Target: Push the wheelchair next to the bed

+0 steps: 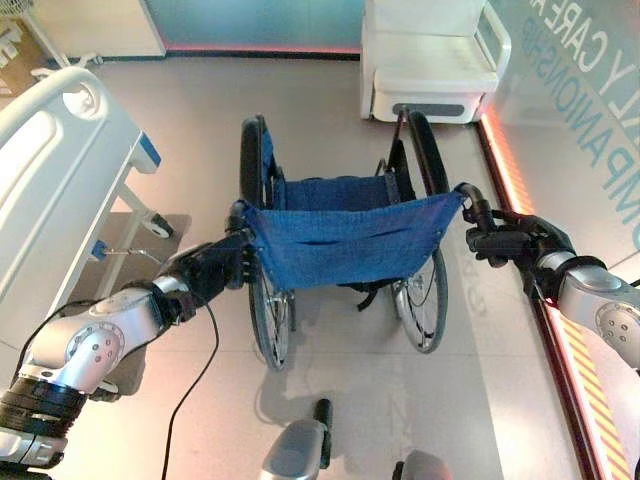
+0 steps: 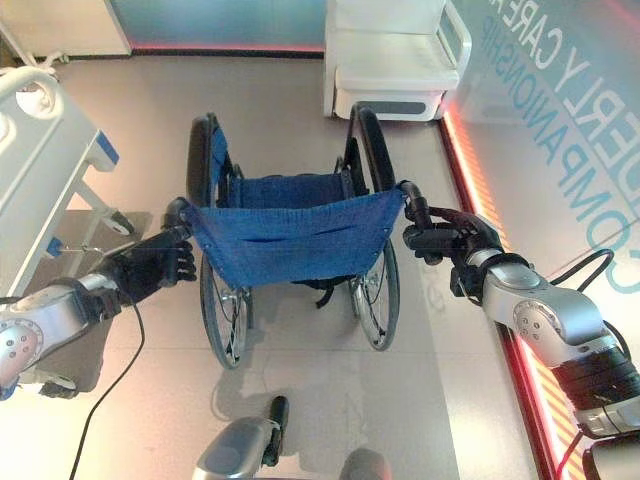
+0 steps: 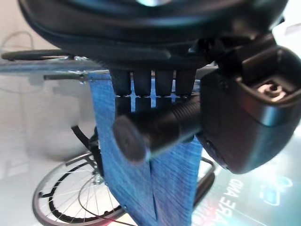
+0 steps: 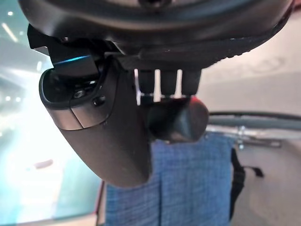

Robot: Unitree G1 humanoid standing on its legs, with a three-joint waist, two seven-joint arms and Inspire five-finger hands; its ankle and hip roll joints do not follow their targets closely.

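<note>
Wheelchair (image 1: 340, 240) in the middle of the floor, seen from behind, blue cloth back (image 1: 350, 240) slung between the two push handles, big wheels below. Left handle (image 3: 155, 129) wrapped by the left hand (image 1: 215, 270), fingers (image 3: 155, 82) curled over the black grip and thumb closing on it from the other side; grip's round end sticking out past the hand in the left wrist view, with blue cloth and a spoked wheel (image 3: 80, 197) beyond. Right handle (image 4: 178, 120) held the same way by the right hand (image 2: 445, 240), fingers folded over the grip, thumb alongside, as told by the right wrist view.

Bed (image 1: 55, 190) at the robot's left, white end board and blue corner, apart from the wheelchair with bare floor between; shown more fully in the left eye view, cut to a corner in the right eye view. White armchair (image 1: 430, 60) ahead, just past the wheelchair's front. Red-lit strip (image 2: 480, 200) along the floor on the right, with a lettered wall beside it.
</note>
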